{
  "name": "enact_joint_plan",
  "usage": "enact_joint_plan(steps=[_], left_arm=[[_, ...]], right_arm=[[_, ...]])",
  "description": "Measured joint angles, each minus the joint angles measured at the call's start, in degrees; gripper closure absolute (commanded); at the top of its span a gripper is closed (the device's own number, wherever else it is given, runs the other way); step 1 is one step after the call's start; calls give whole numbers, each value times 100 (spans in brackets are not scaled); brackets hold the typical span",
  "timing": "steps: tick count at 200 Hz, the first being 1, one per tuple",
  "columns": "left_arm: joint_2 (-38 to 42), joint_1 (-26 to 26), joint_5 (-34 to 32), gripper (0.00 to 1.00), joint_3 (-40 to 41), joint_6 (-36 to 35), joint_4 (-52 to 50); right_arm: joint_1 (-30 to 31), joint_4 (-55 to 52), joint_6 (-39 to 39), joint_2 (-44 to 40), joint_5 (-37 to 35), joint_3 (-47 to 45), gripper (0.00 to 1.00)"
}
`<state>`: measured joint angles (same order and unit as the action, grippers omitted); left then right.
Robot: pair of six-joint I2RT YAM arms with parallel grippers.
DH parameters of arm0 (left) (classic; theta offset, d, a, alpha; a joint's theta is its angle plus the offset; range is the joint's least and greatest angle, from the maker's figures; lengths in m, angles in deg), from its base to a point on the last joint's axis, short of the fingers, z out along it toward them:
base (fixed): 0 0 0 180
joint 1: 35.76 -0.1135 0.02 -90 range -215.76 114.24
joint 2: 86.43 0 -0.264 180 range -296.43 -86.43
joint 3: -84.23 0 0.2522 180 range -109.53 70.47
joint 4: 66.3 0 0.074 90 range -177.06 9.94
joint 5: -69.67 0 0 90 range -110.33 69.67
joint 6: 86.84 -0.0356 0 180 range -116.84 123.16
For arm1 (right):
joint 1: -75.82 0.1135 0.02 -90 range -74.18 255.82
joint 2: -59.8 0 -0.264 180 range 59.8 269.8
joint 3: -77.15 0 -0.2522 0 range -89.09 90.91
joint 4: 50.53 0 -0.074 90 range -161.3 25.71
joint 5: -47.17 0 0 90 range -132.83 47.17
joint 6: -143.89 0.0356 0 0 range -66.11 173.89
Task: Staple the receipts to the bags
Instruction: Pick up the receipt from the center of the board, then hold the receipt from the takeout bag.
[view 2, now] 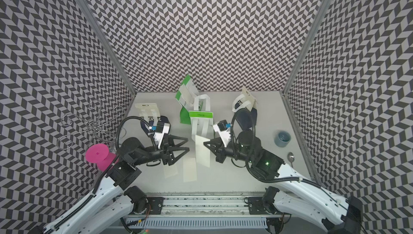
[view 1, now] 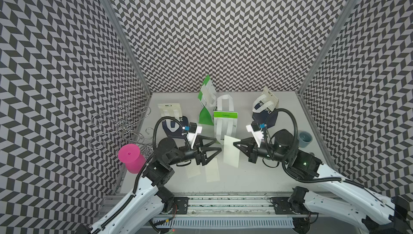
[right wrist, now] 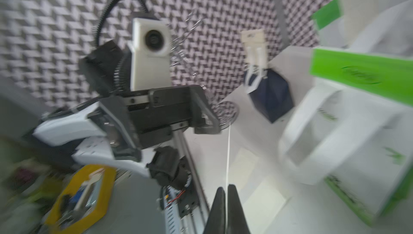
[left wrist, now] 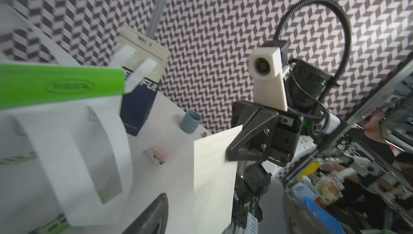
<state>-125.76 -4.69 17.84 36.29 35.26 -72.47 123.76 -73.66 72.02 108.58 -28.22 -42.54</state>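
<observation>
Right gripper (view 1: 235, 143) pinched shut on edge of receipt (view 1: 231, 153), which hangs just in front of the near green-and-white bag (view 1: 225, 124). Left gripper (view 1: 218, 145) wide, empty. Judgement: lay slip flat against bag's top band, gripping only its edge.

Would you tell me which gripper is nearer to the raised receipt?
Right. The right gripper is shut on the receipt at one edge; the left gripper stands open beside the opposite edge, apart from it.
</observation>
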Motion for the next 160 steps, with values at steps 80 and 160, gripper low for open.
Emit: enact_joint_plan(steps=[80, 160], left_arm=[[-1991, -1084, -271, 15, -1679, -553, 85], [-3425, -1722, 1049, 18, -2116, -737, 984]], right_arm=[[-595, -634, -476, 90, -378, 1099, 100], [-656, 363, -455, 2153, 1405, 1342, 100]])
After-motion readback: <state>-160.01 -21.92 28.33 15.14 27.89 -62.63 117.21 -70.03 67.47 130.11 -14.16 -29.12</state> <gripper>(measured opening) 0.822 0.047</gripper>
